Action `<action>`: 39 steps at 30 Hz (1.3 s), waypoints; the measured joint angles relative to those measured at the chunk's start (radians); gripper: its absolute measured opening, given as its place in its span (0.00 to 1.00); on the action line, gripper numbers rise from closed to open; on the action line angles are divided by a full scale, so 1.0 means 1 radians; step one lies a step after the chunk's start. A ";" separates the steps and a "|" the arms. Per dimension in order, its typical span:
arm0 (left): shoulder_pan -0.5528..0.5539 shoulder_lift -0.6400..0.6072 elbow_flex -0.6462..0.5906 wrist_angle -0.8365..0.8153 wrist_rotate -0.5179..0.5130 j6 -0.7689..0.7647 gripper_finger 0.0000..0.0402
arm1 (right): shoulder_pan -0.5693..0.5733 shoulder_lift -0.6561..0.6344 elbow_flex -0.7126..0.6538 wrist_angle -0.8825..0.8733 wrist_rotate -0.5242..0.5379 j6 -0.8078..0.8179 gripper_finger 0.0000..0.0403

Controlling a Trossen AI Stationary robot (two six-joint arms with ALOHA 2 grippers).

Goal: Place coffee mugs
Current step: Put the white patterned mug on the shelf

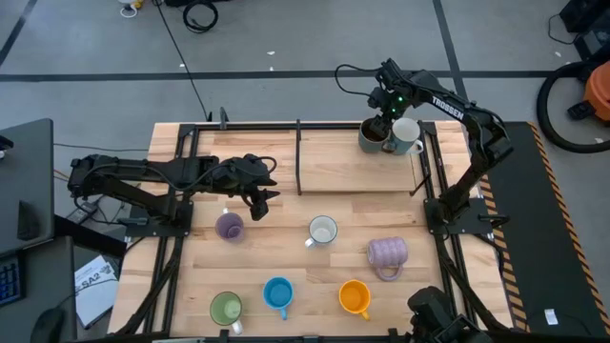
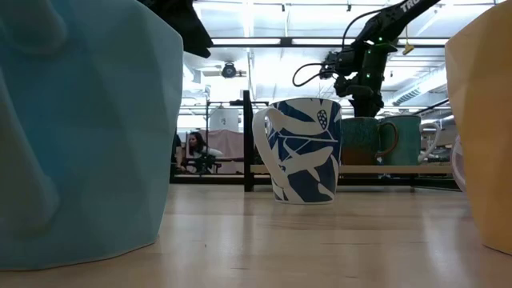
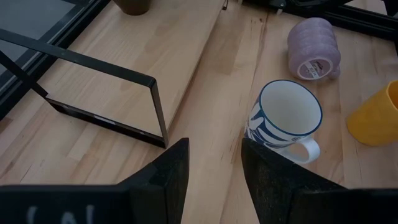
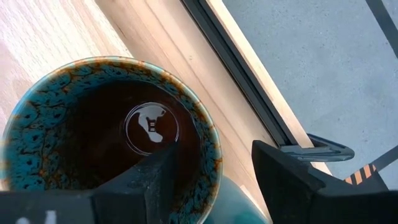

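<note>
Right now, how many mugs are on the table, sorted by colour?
Dark grey-brown: 1, dark mug on the raised shelf
Teal-green: 1, teal-green mug on the shelf
White: 1, white-and-blue patterned mug
Lilac: 1, small lilac mug
Lavender: 1, ribbed lavender mug, on its side
Green: 1, green mug
Blue: 1, blue mug
Orange: 1, orange mug
Total: 8

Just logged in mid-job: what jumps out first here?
The right hand hangs open over the dark glazed mug on the raised back shelf, beside a teal-green mug. Six more mugs dot the lower table, the ribbed lavender mug lying on its side.
</note>
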 joint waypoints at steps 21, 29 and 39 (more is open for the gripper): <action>0.000 0.000 0.000 0.000 0.000 0.000 0.38 | 0.065 -0.267 0.000 0.007 -0.117 0.078 0.53; 0.000 0.000 0.000 0.000 0.000 -0.002 0.38 | 0.268 -0.316 0.000 0.021 -0.162 0.197 0.53; 0.000 0.000 0.000 -0.001 0.001 -0.001 0.38 | 0.531 -0.303 0.000 0.037 -0.154 0.342 0.53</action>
